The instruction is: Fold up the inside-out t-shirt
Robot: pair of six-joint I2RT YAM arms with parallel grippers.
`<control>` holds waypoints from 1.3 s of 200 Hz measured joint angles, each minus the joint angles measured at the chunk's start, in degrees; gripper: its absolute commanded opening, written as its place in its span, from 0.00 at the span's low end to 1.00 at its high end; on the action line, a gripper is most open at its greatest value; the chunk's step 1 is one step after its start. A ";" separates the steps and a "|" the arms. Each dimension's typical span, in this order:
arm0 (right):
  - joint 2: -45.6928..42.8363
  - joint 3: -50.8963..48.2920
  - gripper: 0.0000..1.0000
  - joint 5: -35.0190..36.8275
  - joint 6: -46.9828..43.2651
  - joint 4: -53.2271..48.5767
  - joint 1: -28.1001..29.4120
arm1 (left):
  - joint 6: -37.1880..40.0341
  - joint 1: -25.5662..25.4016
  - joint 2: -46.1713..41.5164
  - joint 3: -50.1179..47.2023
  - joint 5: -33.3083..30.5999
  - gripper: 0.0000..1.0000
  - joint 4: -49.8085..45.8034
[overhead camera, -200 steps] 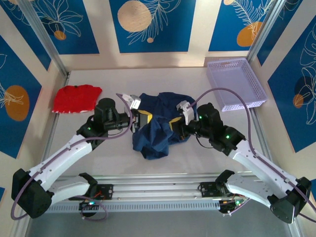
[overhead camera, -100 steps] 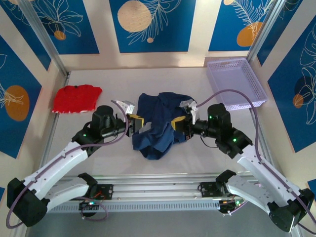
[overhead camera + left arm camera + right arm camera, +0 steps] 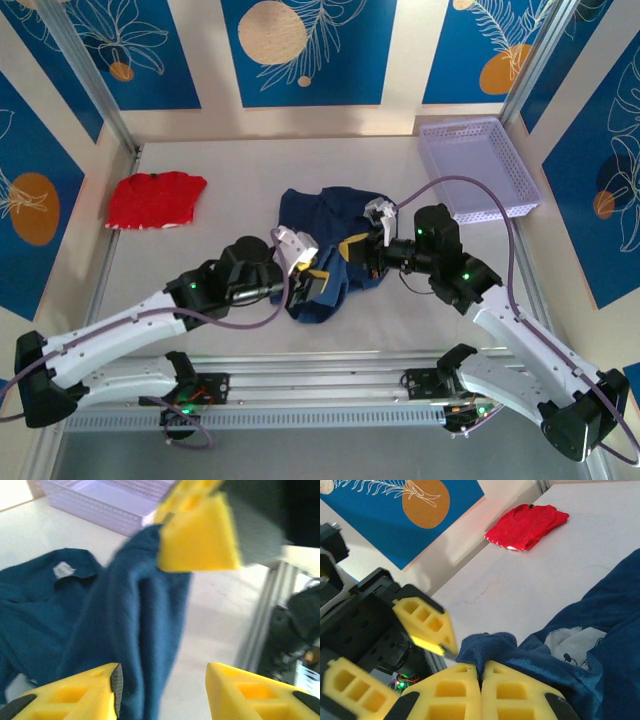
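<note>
The navy t-shirt lies crumpled at the table's middle, inside-out, with a white label at its collar. My right gripper is shut on a raised fold of the shirt, and its closed tips pinch the cloth. In the left wrist view that fold hangs down as a blue drape from the right gripper's yellow finger. My left gripper stands open at the shirt's near edge. The drape brushes its left finger, and nothing is pinched between the tips.
A small red garment lies at the far left of the table. A lilac basket sits at the far right. The table's metal front rail runs on the near side of the left gripper.
My left arm has swung right and toward the near edge, from the shirt's left side to its front, its gripper opening. The right gripper has kept its hold and barely moved.
</note>
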 measured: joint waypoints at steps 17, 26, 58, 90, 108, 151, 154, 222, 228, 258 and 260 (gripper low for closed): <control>-0.04 0.00 0.00 -0.46 -0.09 -0.02 -0.02 | 0.48 0.74 2.80 0.92 -5.64 0.35 -0.02; -0.11 0.00 0.00 -0.92 -0.26 -0.04 -0.09 | 1.07 1.51 3.98 1.09 -7.15 0.31 -0.24; -1.31 -0.02 0.00 -3.45 -1.53 -0.04 -0.35 | 1.20 5.51 7.30 1.97 -9.01 0.24 -0.37; -1.36 -0.83 0.00 -6.16 -2.43 0.59 -0.94 | 1.14 9.22 9.38 3.98 -7.26 0.27 0.22; -0.33 -1.53 0.00 -7.23 -1.95 1.95 -1.31 | 0.74 11.34 10.27 4.39 -4.94 0.28 1.03; 3.91 -2.05 0.00 -7.45 2.64 6.62 -1.86 | 1.14 12.79 10.14 4.37 -1.38 0.41 0.83; 4.15 -2.08 0.00 -7.45 3.13 6.93 -1.92 | 1.11 12.79 10.01 4.31 -1.18 0.42 0.83; 9.03 -2.08 0.00 -7.41 11.15 11.54 -2.43 | 1.16 12.59 -1.38 -1.16 0.87 0.33 -1.92; 9.14 -2.08 0.00 -7.43 11.50 11.65 -2.43 | 1.01 12.41 -2.21 -1.60 1.60 0.27 -1.88; 9.44 -2.08 0.00 -7.43 12.66 11.96 -2.43 | 0.13 11.80 -2.95 -2.43 7.15 0.11 -1.49; 9.44 -2.08 0.00 -7.43 12.63 12.00 -2.43 | 0.04 11.80 -2.67 -2.43 7.39 0.10 -1.46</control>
